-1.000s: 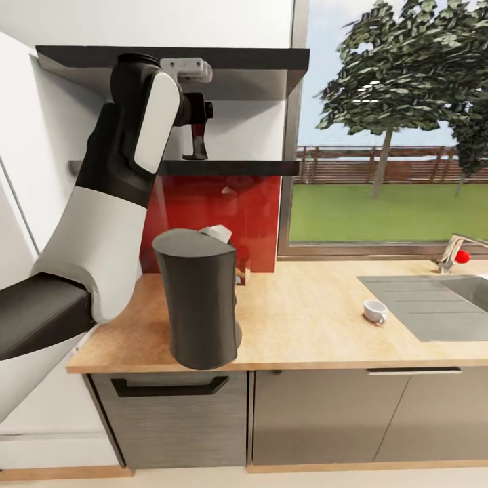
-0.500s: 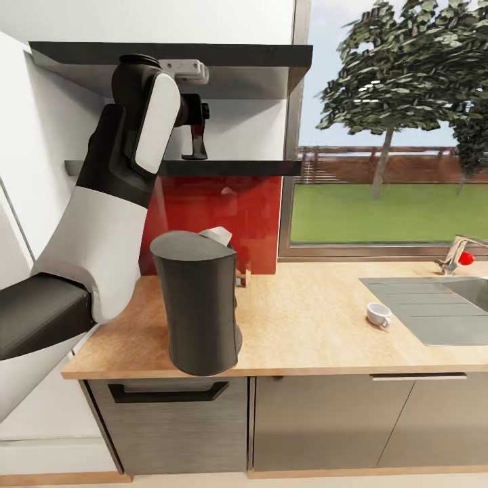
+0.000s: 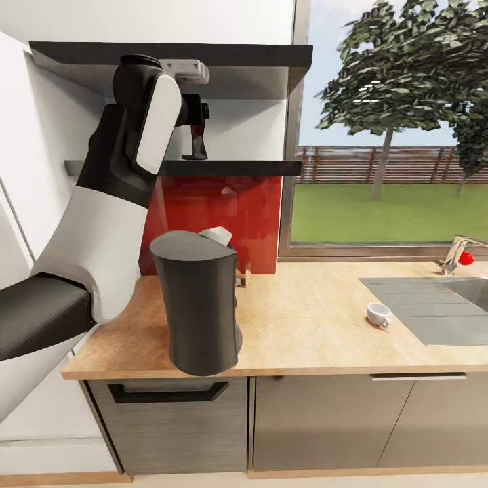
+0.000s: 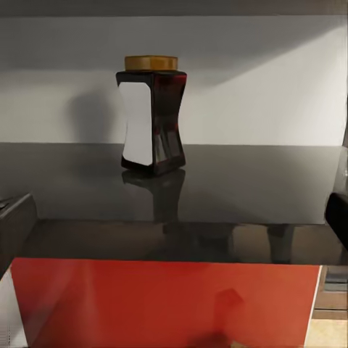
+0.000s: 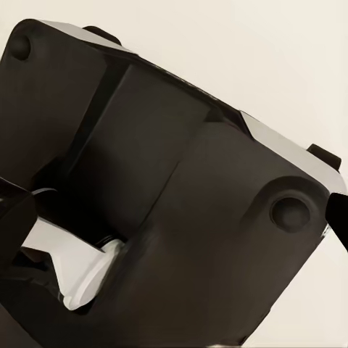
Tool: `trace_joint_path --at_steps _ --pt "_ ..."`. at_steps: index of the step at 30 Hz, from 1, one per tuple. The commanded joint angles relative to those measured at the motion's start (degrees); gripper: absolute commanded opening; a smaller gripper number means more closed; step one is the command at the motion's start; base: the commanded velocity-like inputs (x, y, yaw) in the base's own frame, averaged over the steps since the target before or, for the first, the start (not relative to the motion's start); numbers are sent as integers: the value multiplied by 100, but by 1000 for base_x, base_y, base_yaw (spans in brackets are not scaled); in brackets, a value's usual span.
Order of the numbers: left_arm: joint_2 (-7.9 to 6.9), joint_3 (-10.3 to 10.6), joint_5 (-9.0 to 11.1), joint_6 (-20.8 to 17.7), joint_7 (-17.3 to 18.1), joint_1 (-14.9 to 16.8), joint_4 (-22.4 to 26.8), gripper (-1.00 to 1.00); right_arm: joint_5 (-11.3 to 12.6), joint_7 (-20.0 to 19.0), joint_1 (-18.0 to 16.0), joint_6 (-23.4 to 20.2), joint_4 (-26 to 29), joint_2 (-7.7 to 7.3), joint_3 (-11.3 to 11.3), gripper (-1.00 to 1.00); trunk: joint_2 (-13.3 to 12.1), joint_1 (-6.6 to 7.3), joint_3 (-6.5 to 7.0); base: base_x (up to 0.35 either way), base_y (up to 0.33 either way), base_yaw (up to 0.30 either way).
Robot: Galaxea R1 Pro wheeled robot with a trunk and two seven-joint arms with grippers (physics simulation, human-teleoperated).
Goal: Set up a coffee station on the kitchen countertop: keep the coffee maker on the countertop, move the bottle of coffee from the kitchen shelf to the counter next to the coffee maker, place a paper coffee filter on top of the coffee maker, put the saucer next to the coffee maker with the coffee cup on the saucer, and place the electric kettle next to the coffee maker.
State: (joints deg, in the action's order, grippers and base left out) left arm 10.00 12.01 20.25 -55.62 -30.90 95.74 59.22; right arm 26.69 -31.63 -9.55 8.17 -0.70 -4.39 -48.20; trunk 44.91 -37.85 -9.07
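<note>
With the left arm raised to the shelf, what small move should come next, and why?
Probably ease the left gripper forward toward the coffee bottle. The bottle stands upright on the dark shelf, ahead of the wrist camera and apart from the fingers, so nothing is grasped yet.

no readable text, coffee bottle [image 4: 151, 119] label blank white

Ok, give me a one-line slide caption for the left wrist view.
Coffee bottle with yellow lid standing upright on the dark shelf, above the red backsplash.
</note>
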Motion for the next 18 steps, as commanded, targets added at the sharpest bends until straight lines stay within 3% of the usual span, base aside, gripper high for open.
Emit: trace_joint_path --at_steps 1,7,18 --pt "-4 12 23 -10 -89 7 3 100 47 -21 -1 26 -8 0 -48 100 7 -1 -9 0 0 0" --pt "-21 20 -75 -10 -383 7 12 100 47 -19 5 26 -9 0 -48 100 7 -1 -9 12 0 0" --pt "-31 16 -82 -10 -399 7 33 100 47 -18 6 26 -9 0 -46 100 7 -1 -9 75 11 0"
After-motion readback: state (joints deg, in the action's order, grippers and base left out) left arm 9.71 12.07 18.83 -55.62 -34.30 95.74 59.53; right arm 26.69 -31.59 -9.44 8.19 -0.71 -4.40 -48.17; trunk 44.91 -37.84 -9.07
